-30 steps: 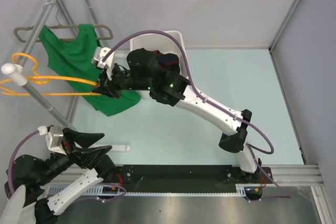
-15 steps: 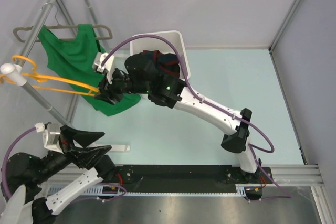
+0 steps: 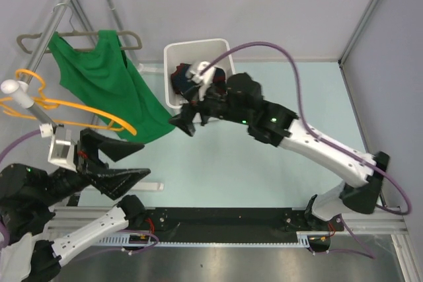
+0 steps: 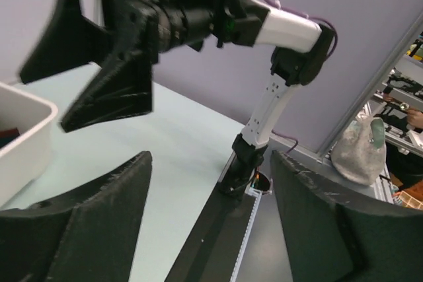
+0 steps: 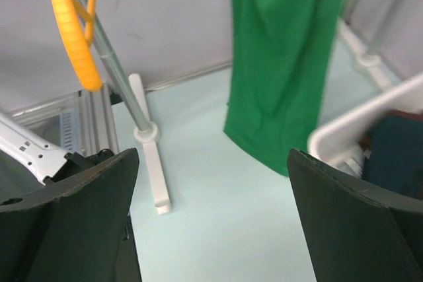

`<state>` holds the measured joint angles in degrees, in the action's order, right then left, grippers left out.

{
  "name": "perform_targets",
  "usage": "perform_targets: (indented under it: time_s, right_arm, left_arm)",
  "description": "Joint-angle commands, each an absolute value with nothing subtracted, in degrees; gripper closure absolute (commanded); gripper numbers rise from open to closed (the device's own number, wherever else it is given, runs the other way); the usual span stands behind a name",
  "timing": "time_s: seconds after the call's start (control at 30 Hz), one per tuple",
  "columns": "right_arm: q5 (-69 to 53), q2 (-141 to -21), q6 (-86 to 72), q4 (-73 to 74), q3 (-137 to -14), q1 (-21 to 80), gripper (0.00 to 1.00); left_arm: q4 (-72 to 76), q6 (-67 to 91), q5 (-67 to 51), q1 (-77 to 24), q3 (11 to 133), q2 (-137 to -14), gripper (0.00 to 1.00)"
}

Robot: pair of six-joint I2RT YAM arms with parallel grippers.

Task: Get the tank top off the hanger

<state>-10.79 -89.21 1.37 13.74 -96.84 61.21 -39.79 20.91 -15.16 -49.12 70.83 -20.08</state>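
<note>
Right gripper (image 3: pixel 188 122) jaws wide, empty | left gripper (image 3: pixel 135 163) likewise | tank top (image 3: pixel 99 84) limp green cloth

One grey-beige hanger (image 3: pixel 32 35), one orange hanger (image 5: pixel 66 24), one tank top (image 3: pixel 99 84), one white bin (image 3: pixel 198 49)

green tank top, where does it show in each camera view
Top external: upper left, the tank top hangs on the hanger, hem near the white bin.
Left wrist: not in it.
Right wrist: top centre, hanging down.
Shared landmark: the white bin, in all three.
</note>
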Motion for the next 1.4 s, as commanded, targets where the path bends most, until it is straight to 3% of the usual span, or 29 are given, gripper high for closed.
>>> perform_targets:
  time_s: [0.0, 0.27, 0.4, 0.53, 0.67, 1.0, 1.13, 1.37]
  right_arm:
    - [-6.9, -76.0, -2.1, 7.7, -86.1, 57.8, 0.0]
    - [-0.1, -58.8, -6.5, 12.0, -70.8, 55.1, 0.0]
    - [2.1, -52.5, -7.9, 14.5, -66.5, 55.1, 0.0]
    - [2.5, -49.2, -9.0, 16.7, -64.0, 55.0, 0.0]
    - [3.2, -47.2, -8.8, 18.4, -62.5, 54.9, 0.0]
    - [2.9, -45.2, -7.4, 20.1, -60.6, 54.9, 0.0]
    - [2.5, -44.6, -6.8, 20.2, -59.7, 54.7, 0.0]
    - [0.5, -43.4, -7.4, 20.0, -57.2, 53.4, 0.0]
  left_arm:
    - [-31.9, 20.3, -13.6, -49.2, 80.1, -31.0, 0.21]
    - [-38.2, 21.1, 20.9, -49.1, 104.3, -55.2, 0.21]
    - [-39.6, 23.5, 27.5, -48.3, 113.8, -64.8, 0.21]
    - [-41.8, 30.3, 22.3, -40.5, 120.2, -71.9, 0.22]
    - [-41.0, 37.5, 21.3, -33.0, 120.4, -76.1, 0.23]
    - [-35.6, 45.4, 38.9, -28.5, 113.0, -75.9, 0.3]
    - [-32.3, 48.9, 38.9, -24.7, 107.1, -74.0, 0.33]
    - [-33.7, 51.3, 37.2, -20.7, 108.4, -77.5, 0.33]
